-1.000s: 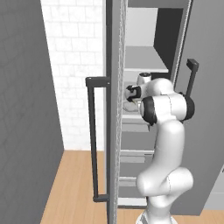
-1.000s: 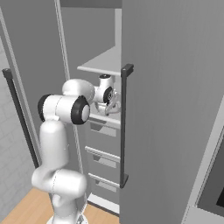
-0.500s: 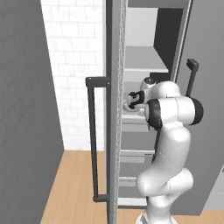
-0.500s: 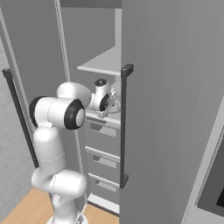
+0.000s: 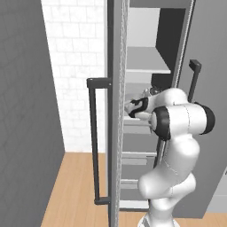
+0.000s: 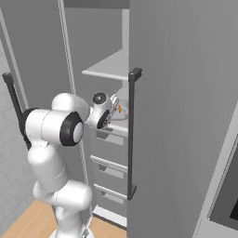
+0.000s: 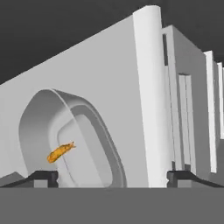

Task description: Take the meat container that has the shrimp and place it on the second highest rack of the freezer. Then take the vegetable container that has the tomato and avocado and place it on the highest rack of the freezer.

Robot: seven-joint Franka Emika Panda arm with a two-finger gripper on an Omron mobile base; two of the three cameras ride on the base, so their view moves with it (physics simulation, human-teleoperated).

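The freezer (image 6: 186, 116) stands open in front of me. On its second shelf (image 7: 109, 87) rests a pale tray (image 7: 43, 103) holding the small orange shrimp (image 7: 60, 152). From the right base camera the shrimp (image 6: 119, 109) peeks out just past my hand. My gripper (image 7: 111, 177) is open just short of the tray, its fingertips (image 7: 43, 176) spread wide with nothing between them. From the left base camera the gripper (image 5: 131, 109) sits at the shelf's front edge. The highest rack (image 6: 109, 69) is bare above it. The tomato and avocado container is out of view.
The freezer's left door (image 5: 116, 111) with its dark bar handle (image 5: 93, 142) stands edge-on close to my arm. The right door's handle (image 6: 132, 135) is near my hand. Grey drawers (image 6: 109, 169) sit below the shelf. A white brick wall (image 5: 75, 66) lies to the left.
My hand has drawn back slightly and dropped a little in front of the shelf. The elbow has swung outward toward the cameras. The tray stays on the shelf.
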